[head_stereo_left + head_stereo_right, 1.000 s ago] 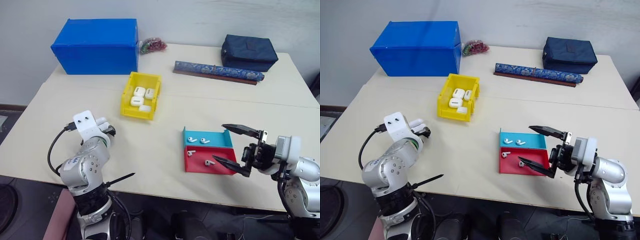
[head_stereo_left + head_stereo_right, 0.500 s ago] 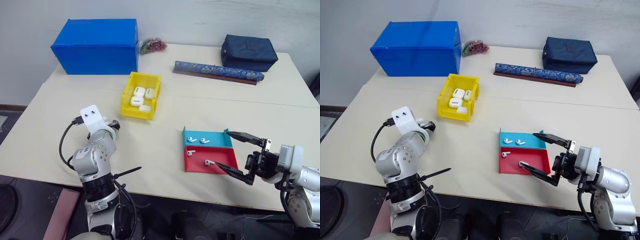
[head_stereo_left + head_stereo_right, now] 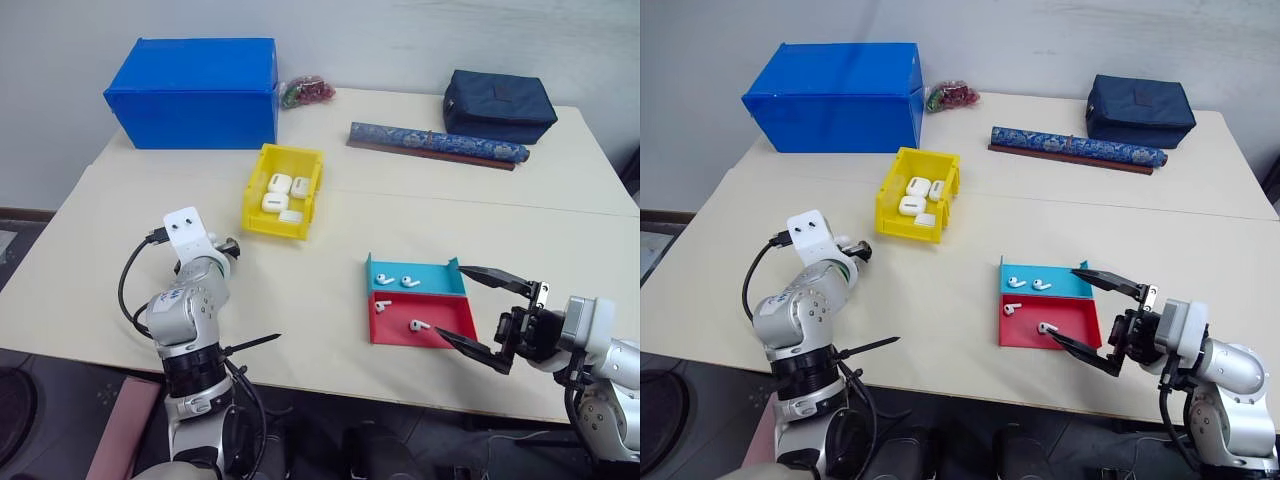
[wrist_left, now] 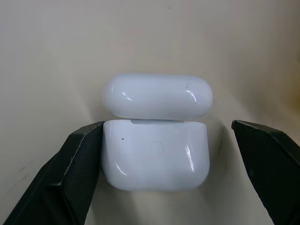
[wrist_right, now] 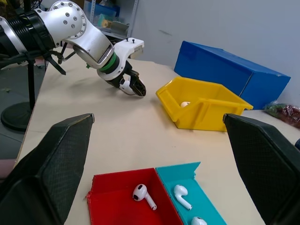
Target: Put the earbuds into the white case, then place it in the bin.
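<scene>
The white case lies on the table with its lid slightly raised. My left gripper is open around it: one finger touches the case's side and the other stands apart. From the head, my left gripper is left of the yellow bin, which holds several white cases. Several earbuds lie in the tray: two in the teal half and two in the red half. My right gripper hangs open and empty at the tray's right front corner.
The teal-and-red tray sits near the table's front edge. A large blue box stands behind the bin. At the back lie a red-green packet, a patterned roll and a dark blue bag.
My left hand has edged forward over the table and its arm has swung more upright. The right gripper stays open in about the same place.
</scene>
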`<state>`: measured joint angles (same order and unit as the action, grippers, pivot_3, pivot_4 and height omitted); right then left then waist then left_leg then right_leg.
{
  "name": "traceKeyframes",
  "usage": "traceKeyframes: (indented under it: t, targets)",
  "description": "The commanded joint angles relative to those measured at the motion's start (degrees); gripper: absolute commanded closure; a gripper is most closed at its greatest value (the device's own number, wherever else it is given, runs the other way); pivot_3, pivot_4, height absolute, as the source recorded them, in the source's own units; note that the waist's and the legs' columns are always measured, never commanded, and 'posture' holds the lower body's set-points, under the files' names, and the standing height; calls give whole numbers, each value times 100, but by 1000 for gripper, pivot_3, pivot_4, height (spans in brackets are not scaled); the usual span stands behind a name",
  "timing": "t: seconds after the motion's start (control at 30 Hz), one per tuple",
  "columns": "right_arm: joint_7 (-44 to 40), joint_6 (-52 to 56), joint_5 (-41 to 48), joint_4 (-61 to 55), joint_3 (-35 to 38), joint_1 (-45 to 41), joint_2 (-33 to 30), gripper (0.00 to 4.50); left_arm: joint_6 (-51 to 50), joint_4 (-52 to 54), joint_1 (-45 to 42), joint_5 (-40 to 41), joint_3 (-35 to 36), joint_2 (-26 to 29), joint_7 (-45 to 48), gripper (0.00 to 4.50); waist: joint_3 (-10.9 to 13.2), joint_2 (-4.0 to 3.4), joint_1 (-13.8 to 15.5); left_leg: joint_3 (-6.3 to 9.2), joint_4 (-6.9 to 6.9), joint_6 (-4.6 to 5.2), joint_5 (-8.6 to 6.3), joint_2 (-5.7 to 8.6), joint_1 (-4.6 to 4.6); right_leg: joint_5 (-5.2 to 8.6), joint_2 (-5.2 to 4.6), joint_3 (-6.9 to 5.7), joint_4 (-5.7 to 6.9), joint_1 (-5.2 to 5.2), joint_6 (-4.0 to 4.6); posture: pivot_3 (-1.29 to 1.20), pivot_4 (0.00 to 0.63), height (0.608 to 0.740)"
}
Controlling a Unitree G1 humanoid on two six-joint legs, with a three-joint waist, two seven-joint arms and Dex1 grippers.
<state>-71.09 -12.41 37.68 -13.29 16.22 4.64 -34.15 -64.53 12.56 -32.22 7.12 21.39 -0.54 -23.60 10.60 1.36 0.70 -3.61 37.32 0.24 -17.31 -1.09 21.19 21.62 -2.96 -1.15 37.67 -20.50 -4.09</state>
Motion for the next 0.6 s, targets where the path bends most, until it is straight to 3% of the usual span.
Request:
traceKeyframes:
  t: [0.03,0.13,0.3,0.4,0.47,0.6]
  targets:
    - [-16,-91,126,-117,129,23,19,0,-63,21,92,-88,-42,98,114,886,0,0,0,0,0,0,0,0,0,0,0,0,0,0,0,0,150,740]
    - [-32,-119,112,-73,124,26,29,0,-239,131,194,-162,-28,132,143,1690,0,0,1,0,0,0,0,0,-1,0,-1,0,0,0,0,0,150,740]
    - [-83,-179,93,41,139,-16,39,0,-253,559,434,-135,141,155,274,1689,0,-1,-22,0,-2,0,-1,0,-2,0,0,1,0,0,0,0,150,740]
    - [-116,-189,93,86,157,-43,19,0,382,942,522,679,1206,40,747,1689,0,0,-72,0,-4,-1,-1,-2,-3,0,0,0,0,0,0,0,150,740]
    - [-160,-104,136,102,185,-51,-79,0,774,1056,692,1622,1736,316,1831,1689,0,0,-103,-1,-2,-5,1,-8,-1,0,6,0,0,-1,0,0,150,740]
    - [-107,164,209,75,323,-100,-314,0,1538,1415,1980,2420,1425,1675,4411,1689,1,-2,-127,-4,-4,-26,0,-23,-3,0,25,2,5,-9,2,0,150,740]
